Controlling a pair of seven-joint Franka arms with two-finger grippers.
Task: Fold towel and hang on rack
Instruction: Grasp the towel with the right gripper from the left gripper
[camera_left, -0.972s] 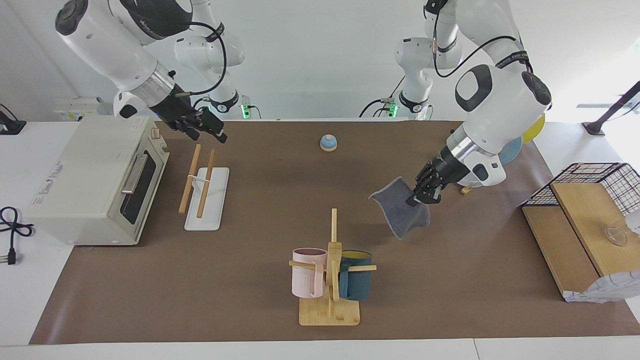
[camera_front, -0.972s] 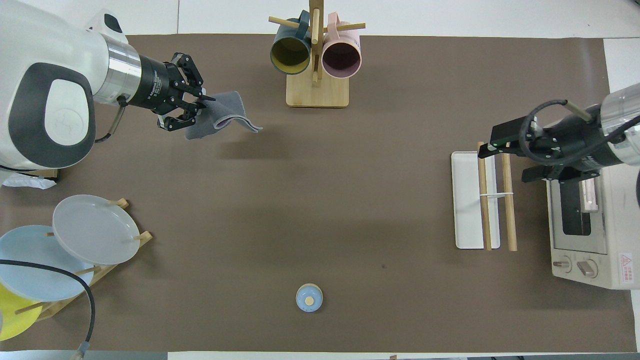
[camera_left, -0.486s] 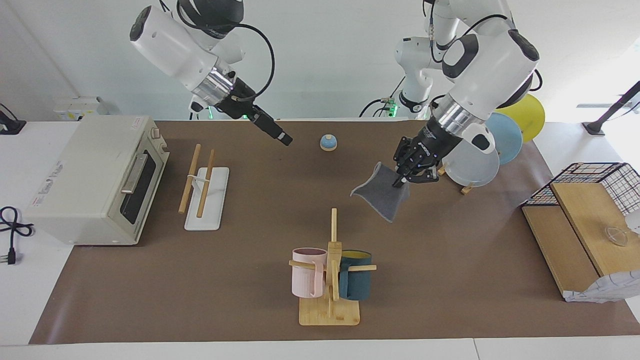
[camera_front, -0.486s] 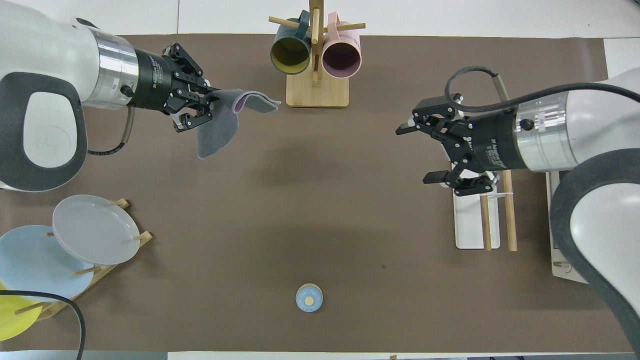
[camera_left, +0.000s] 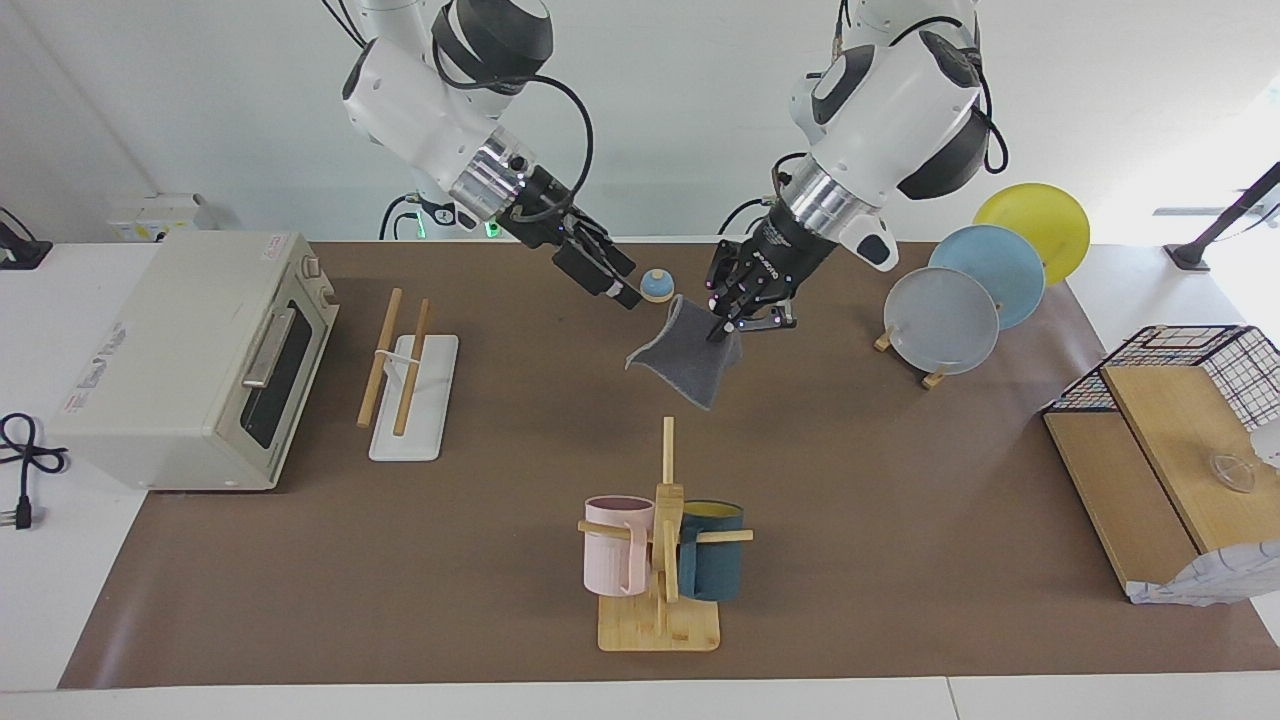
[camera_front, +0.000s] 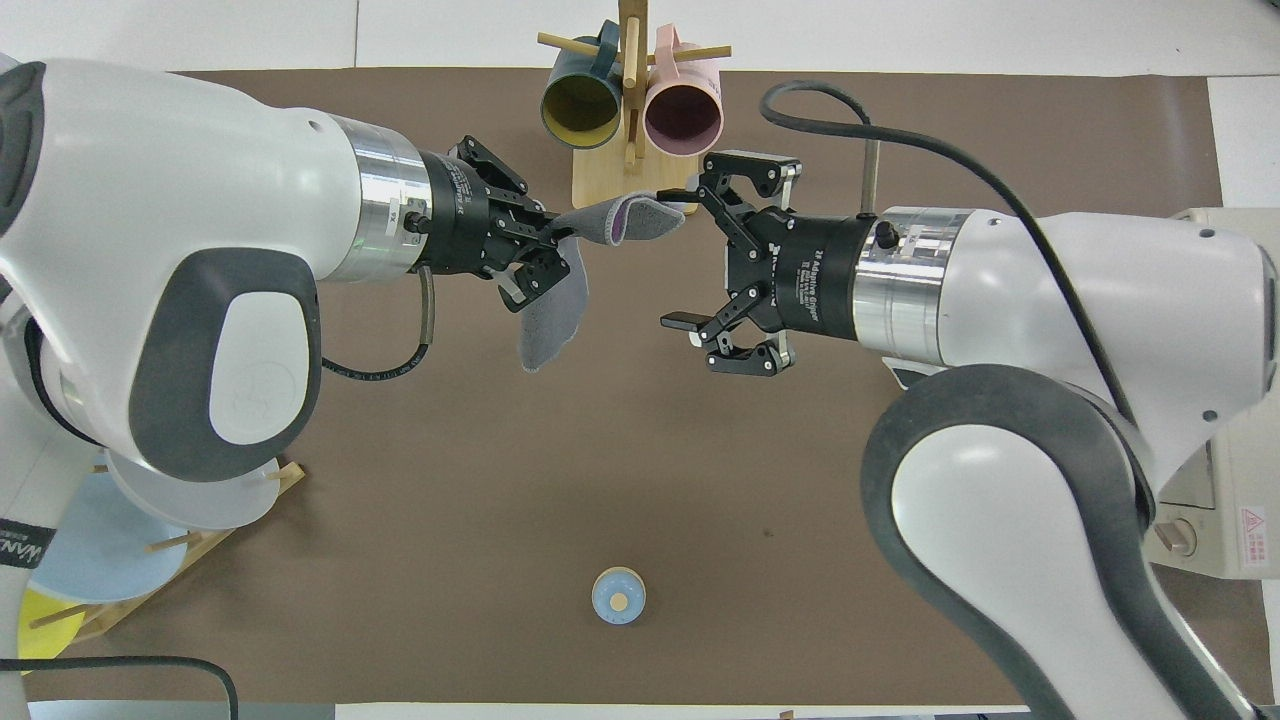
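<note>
With the left gripper (camera_left: 722, 325) pinching the towel (camera_left: 688, 356) by one corner above mid-worktop and the right gripper (camera_front: 690, 262) spread beside its free corner, a mistimed close could miss the swaying cloth.

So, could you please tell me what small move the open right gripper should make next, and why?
Probably ease the right gripper onto the free corner of the soft grey-and-purple towel and close. The left gripper holds the towel up over mid-table, one corner only, the rest hanging loose.
</note>
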